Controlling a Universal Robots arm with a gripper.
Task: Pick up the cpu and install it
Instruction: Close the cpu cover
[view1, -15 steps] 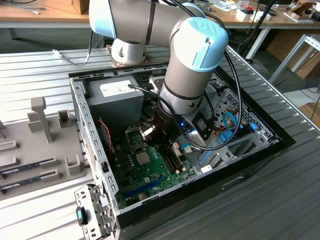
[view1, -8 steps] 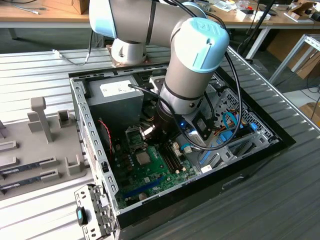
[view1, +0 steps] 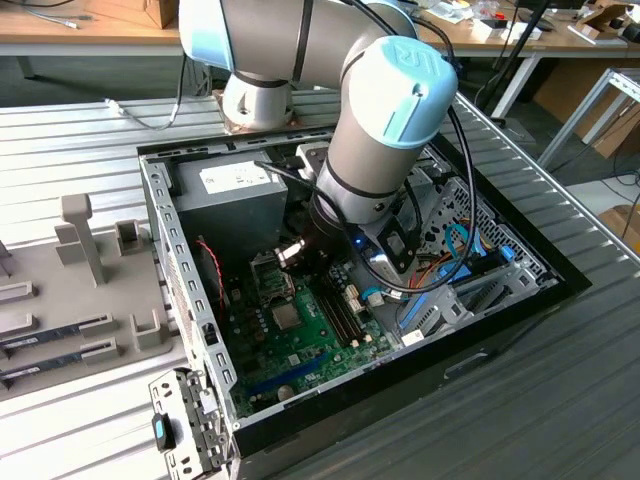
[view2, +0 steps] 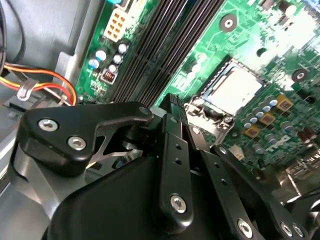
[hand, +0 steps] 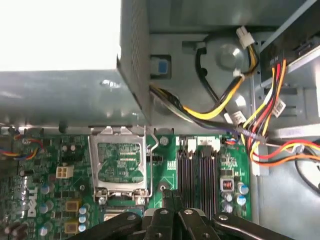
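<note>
One arm reaches down into one open computer case (view1: 520, 290), which sits on the ribbed metal tabletop (view1: 560, 400). Its tool (hand: 171, 196) hangs low over the single green motherboard (view1: 310, 345). In both wrist views the two fingers (view2: 175, 130) look drawn in narrow, tip against tip, and I see nothing held between them.

The cpu (view2: 235, 89) seems to be the one pale silvery square lying flat in the socket on the board, just ahead of the fingertips but apart from them. In the exterior view the same grey square (view1: 286, 318) sits below the wrist. I can't tell whether it is fully seated. One metal socket frame (hand: 120, 132) shows between the socket and the case wall.

Beside the socket run four long dark memory slots (hand: 196, 172), in two pairs. One grey power-supply box (view1: 225, 195) with a white label fills the far corner of the case. Cable bundles (hand: 220, 107) of yellow, black, red and orange trail from it.

On the exterior view's left, one grey tray (view1: 60, 290) with upright posts rests on the tabletop.
</note>
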